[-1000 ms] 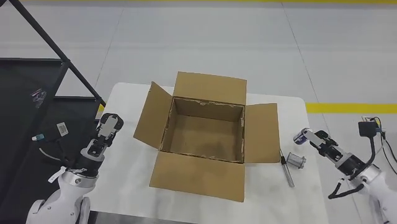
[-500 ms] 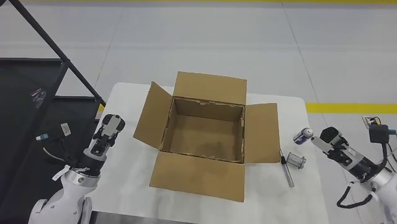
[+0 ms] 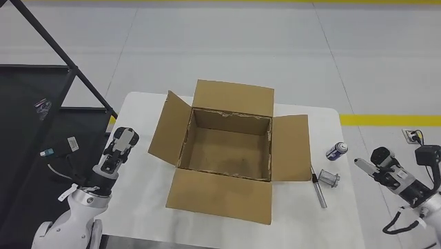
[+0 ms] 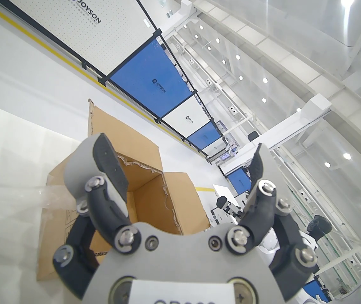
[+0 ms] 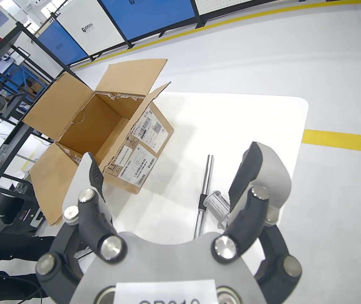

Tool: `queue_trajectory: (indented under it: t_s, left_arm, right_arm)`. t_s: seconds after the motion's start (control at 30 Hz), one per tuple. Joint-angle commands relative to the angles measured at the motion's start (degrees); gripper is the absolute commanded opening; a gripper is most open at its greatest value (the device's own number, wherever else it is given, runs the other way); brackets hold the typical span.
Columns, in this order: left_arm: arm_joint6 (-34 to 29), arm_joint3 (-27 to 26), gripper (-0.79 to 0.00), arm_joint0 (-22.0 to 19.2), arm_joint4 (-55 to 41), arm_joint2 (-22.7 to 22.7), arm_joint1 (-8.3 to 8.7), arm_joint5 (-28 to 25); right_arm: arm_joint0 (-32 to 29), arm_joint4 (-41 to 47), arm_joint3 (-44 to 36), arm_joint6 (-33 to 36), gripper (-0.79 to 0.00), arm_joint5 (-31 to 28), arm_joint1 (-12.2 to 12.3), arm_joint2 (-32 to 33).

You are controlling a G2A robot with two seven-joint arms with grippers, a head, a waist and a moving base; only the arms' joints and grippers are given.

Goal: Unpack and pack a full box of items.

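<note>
A brown cardboard box (image 3: 227,154) stands open in the middle of the white table (image 3: 145,201), all flaps out, and its inside looks bare. To its right lie a small blue can (image 3: 336,151), a clear plastic cylinder (image 3: 329,178) and a metal rod (image 3: 319,190). My right gripper (image 3: 365,164) hangs open beyond the table's right edge, apart from these items. In the right wrist view the right gripper (image 5: 171,166) points toward the box (image 5: 104,128), the rod (image 5: 204,188) and the cylinder (image 5: 214,202). My left gripper (image 3: 122,138) is open by the table's left edge, left of the box (image 4: 164,191).
A black metal rack (image 3: 41,111) stands off the table's left side. Bare tabletop lies left of the box and in front of it. Yellow floor lines run behind the table and to its right.
The right gripper has drawn back to the right, away from the blue can, past the table's edge. The left gripper dipped slightly, then held still.
</note>
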Motion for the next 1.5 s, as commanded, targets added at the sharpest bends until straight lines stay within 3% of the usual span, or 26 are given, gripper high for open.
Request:
queue_trajectory:
  t_s: [0.0, 0.3, 0.73, 1.13, 1.47]
  left_arm:
    - [0.0, 0.0, 0.000, 0.0, 0.0, 0.0, 0.00, 0.0]
    - [0.0, 0.0, 0.000, 0.0, 0.0, 0.0, 0.00, 0.0]
    - [2.3, -0.8, 0.000, 1.3, 0.3, -0.3, 0.03, 0.2]
    - [2.3, -0.8, 0.000, 1.3, 0.3, -0.3, 0.03, 0.2]
    - [2.3, -0.8, 0.000, 1.3, 0.3, -0.3, 0.03, 0.2]
  right_arm:
    - [0.0, 0.0, 0.0, 0.0, 0.000, 0.0, 0.0, 0.0]
    - [-0.3, -1.6, -1.2, -0.7, 0.000, -1.0, 0.0, -0.5]
    - [2.3, -27.0, 1.2, -12.1, 0.000, -10.0, 0.9, -3.1]
    - [10.0, -54.4, 11.4, -12.4, 0.000, -16.8, 2.5, -13.2]
    - [11.4, -68.0, 13.2, -15.3, 0.000, -13.4, 2.9, -20.0]
